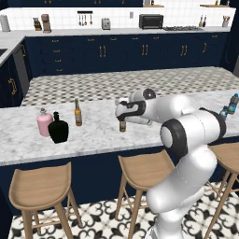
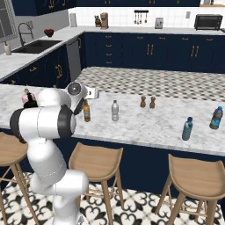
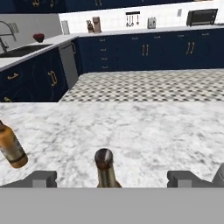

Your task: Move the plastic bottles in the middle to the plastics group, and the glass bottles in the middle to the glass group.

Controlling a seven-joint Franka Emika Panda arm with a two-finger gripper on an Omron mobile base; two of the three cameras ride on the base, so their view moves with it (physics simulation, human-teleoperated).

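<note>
My gripper (image 1: 122, 117) (image 2: 86, 102) is open, low over the marble counter (image 1: 93, 140). Its fingertips (image 3: 41, 178) stand on either side of the neck of a slim brown beer bottle (image 1: 122, 125) (image 2: 86, 112) (image 3: 105, 168), apart from the glass. To the left are the pink bottle (image 1: 44, 123), the squat black bottle (image 1: 58, 129) close against it, and a second brown beer bottle (image 1: 78, 113) (image 3: 11, 148). A small pale plastic bottle (image 2: 115, 110) stands just right of the gripped-around bottle. Two blue-capped bottles (image 2: 187, 128) (image 2: 215, 117) stand at the counter's right end.
Two small brown shakers (image 2: 147, 102) stand behind the pale bottle. Wooden stools (image 1: 140, 168) line the counter's near edge. Dark blue cabinets (image 3: 144, 52) and a back counter with a toaster oven (image 1: 151, 21) lie across the aisle.
</note>
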